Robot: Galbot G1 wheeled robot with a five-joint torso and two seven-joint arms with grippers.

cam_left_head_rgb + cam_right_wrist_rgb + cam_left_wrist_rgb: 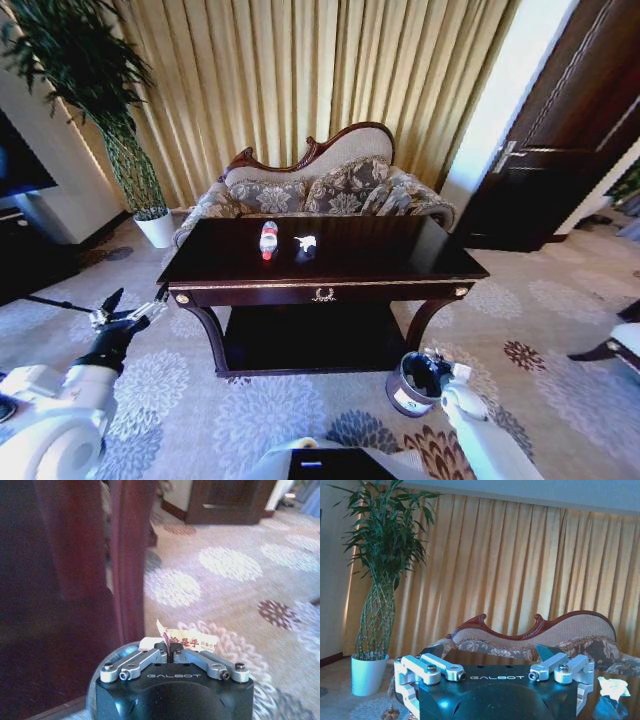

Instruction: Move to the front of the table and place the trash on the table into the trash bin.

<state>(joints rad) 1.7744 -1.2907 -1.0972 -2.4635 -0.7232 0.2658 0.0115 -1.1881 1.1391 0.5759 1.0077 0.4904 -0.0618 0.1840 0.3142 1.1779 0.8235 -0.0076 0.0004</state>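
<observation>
Right gripper (170, 652) is pinching a wrapper (192, 641) over the bin (413, 385), positioned for dropping. Left gripper (128, 312) is hanging spread beside the worktop (400, 262), where a bottle (268, 240) is lying.

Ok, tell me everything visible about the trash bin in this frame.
The trash bin is small, round and grey, with a white label on its side. It stands upright on the patterned carpet by the table's front right leg. The right gripper is over its open mouth, pinching a printed wrapper.

Bottle (268, 240) and white scrap (305, 243) lie on the dark table (400, 262); bin (412, 385) stands beside it.
</observation>
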